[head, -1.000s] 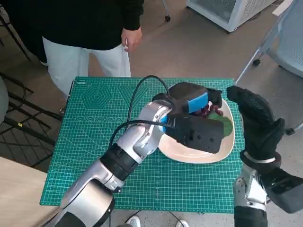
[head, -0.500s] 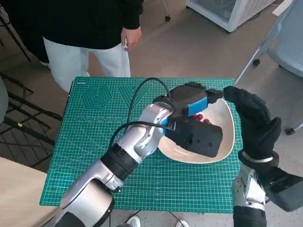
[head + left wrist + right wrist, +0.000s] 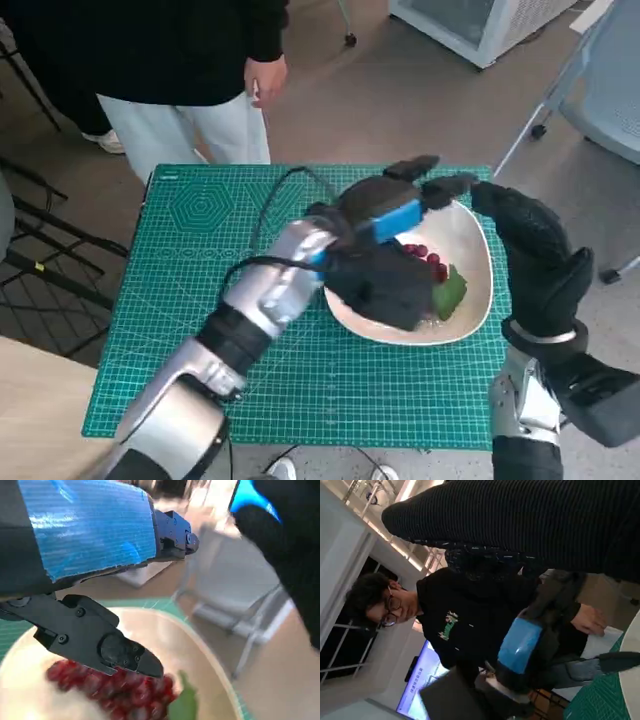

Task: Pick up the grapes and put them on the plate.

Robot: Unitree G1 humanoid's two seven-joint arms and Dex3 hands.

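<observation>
Red grapes (image 3: 425, 257) and a green leaf lie on the cream plate (image 3: 470, 235) atop the green-matted desk (image 3: 180, 300). The left hand (image 3: 385, 215) hovers above, fingers (image 3: 107, 647) spread and empty; the gloved right hand (image 3: 535, 255) stands beside the plate's rim, fingers extended, holding nothing.

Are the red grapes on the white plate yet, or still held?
On the plate: the red grapes lie on the white plate, and the left hand is open above them.

Floor: you see brown floor (image 3: 400, 90).
Chair: grey, wheeled (image 3: 590, 90), on your right.
Cabinet: white (image 3: 470, 25).
</observation>
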